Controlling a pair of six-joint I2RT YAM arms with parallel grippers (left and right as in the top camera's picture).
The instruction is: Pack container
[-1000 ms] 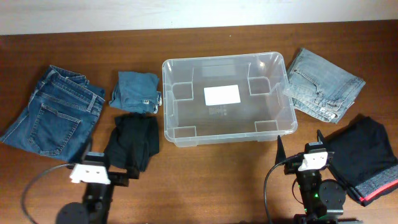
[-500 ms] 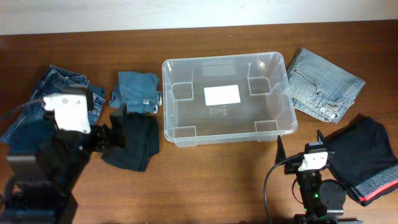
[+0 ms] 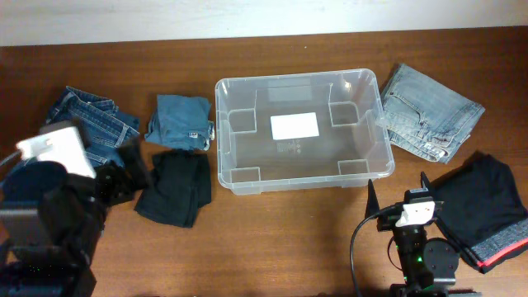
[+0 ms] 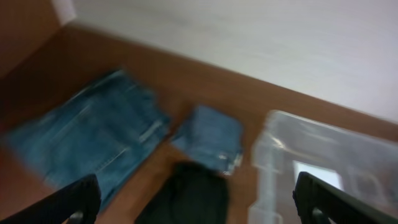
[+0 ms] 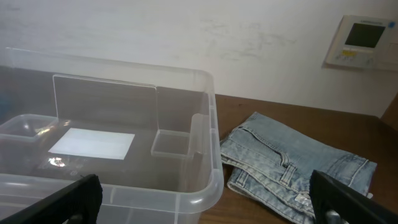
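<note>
Clear plastic, the container (image 3: 289,161) sits empty mid-bench (image 3: 289,239), with folded jeans (image 3: 429,111) on either side. It looks light, stiff and slippery, best taken by its rolled rim. Left claw (image 4: 196,186) and right claw (image 5: 205,180) both gape wide, holding nothing.

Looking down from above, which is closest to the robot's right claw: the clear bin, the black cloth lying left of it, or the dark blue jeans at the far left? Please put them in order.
Measured from the right gripper in the overhead view:
1. The container, mid-table, just ahead of the gripper and to its left.
2. The black cloth, beside the container's left wall.
3. The dark blue jeans, at the far left of the table.
</note>
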